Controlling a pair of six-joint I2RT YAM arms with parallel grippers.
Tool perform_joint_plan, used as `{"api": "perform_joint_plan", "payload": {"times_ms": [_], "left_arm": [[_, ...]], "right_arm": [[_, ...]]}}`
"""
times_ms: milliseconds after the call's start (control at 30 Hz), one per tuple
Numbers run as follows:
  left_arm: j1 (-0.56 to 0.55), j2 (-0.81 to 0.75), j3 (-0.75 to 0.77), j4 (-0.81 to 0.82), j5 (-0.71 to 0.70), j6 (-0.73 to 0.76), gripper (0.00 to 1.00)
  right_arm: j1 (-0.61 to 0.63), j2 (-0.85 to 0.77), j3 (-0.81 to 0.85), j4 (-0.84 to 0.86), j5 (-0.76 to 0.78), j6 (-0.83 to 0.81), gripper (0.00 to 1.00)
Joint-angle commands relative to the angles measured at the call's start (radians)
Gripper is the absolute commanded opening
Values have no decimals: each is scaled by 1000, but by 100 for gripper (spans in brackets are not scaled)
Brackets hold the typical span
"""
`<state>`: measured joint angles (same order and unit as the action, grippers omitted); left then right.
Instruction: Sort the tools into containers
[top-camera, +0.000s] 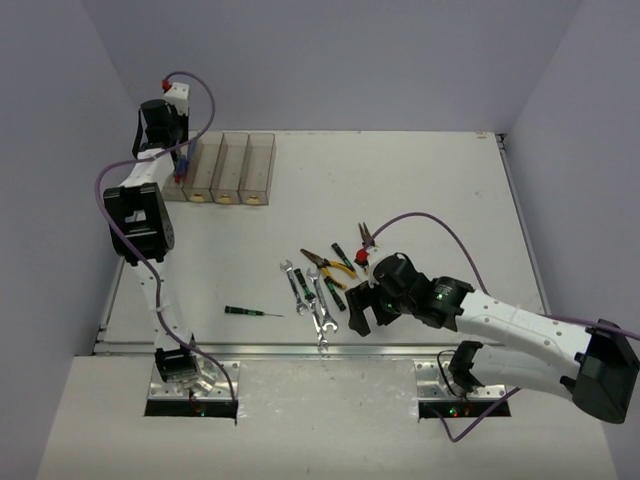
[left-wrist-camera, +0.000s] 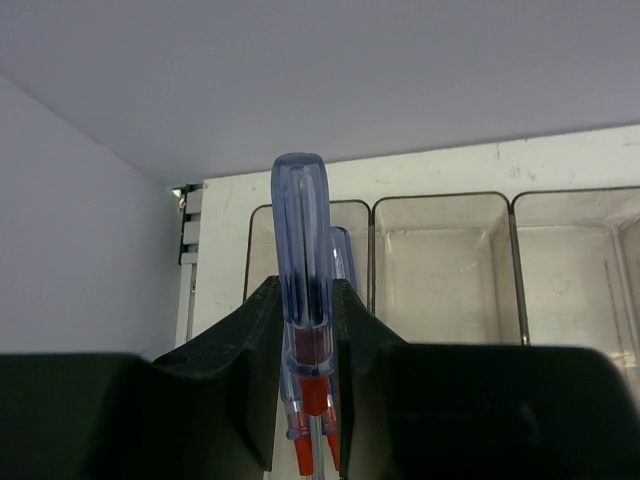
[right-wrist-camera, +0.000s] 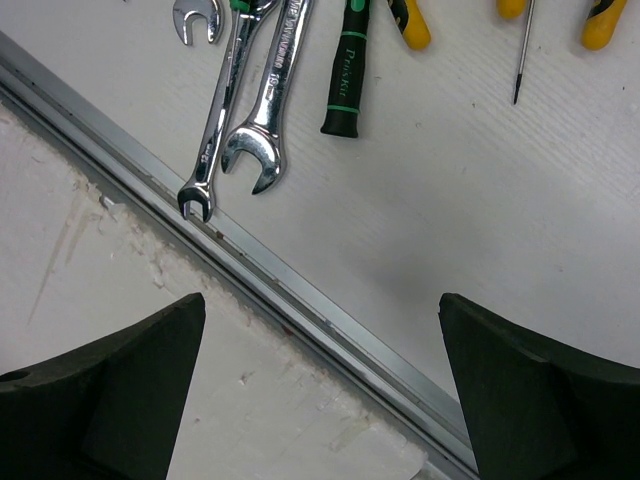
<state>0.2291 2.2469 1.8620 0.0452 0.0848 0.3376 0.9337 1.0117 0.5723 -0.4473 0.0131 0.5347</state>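
My left gripper (left-wrist-camera: 305, 300) is shut on a clear blue-handled screwdriver (left-wrist-camera: 302, 230) and holds it over the leftmost of the smoky plastic bins (left-wrist-camera: 440, 262), where other blue screwdrivers with red collars lie. In the top view that gripper (top-camera: 182, 158) is at the left end of the bin row (top-camera: 232, 168). My right gripper (right-wrist-camera: 322, 310) is open and empty above the table's near edge, just short of two silver wrenches (right-wrist-camera: 268, 100) and a black/green screwdriver handle (right-wrist-camera: 345, 70). In the top view it (top-camera: 358, 312) sits right of the wrenches (top-camera: 318, 303).
Yellow-handled pliers (top-camera: 330, 265), small yellow-handled pliers (top-camera: 365, 238) and a lone black/green screwdriver (top-camera: 250, 312) lie mid-table. An aluminium rail (right-wrist-camera: 300, 300) runs along the table's near edge under my right gripper. Walls close in left and back.
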Motion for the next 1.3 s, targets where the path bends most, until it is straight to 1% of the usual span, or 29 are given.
{"api": "perform_joint_plan", "payload": {"times_ms": [0,67,133,267,300,333,367,400,433,500,567,667,733,833,867,900,967,1033,1067,1133,1167,1233,1267], "left_arm": [[20,32,-26,81,16,82,0],[28,27,-47,89,9,80,1],[36,20,-81,89,10,93,12],[38,-12,-135,98,34,85,52],[38,-29,-142,105,36,72,71],[38,-42,-150,108,38,59,82],[37,-60,-155,112,40,49,91],[36,-82,-157,118,44,35,98],[36,-105,-158,122,50,15,100],[36,-160,-158,130,64,-37,100],[33,-217,-156,163,35,-120,100],[30,-302,-142,163,-18,-302,100],[31,-348,-135,132,-61,-510,100],[33,-415,-104,-106,-125,-764,100],[33,-438,-107,-169,-124,-828,100],[33,-465,-134,-194,-113,-878,100],[33,-566,-300,-188,-46,-1000,100],[30,-647,-436,-162,34,-1067,100],[25,-715,-517,-152,71,-1095,100],[-6,-785,-664,-146,84,-1098,100],[-19,-833,-710,-144,73,-1094,100],[-54,-981,-820,-145,34,-1062,100],[-77,-1022,-872,-149,24,-1040,100]], "right_arm": [[5,25,53,64,-10,-27,99],[5,42,62,68,-33,-27,99],[5,60,67,73,-47,-32,99],[5,53,62,81,-58,-25,99],[5,48,60,80,-59,-24,99],[5,43,59,76,-59,-23,99],[5,33,56,74,-58,-22,99],[5,22,52,72,-55,-20,99],[5,13,47,68,-53,-19,99],[6,-7,42,64,-44,-18,99],[5,-22,32,64,-42,-19,99],[5,-32,34,62,-45,-26,99],[5,-37,39,68,-57,-39,99],[6,-31,44,93,-91,-74,99],[7,-25,46,99,-98,-82,99],[7,-18,49,101,-101,-82,99],[7,6,56,103,-100,-83,99],[7,25,63,101,-98,-80,99],[7,33,67,100,-97,-77,99],[7,43,72,101,-95,-71,99],[7,44,72,102,-98,-68,99],[8,48,75,104,-101,-64,99],[8,49,75,103,-102,-64,99]]}}
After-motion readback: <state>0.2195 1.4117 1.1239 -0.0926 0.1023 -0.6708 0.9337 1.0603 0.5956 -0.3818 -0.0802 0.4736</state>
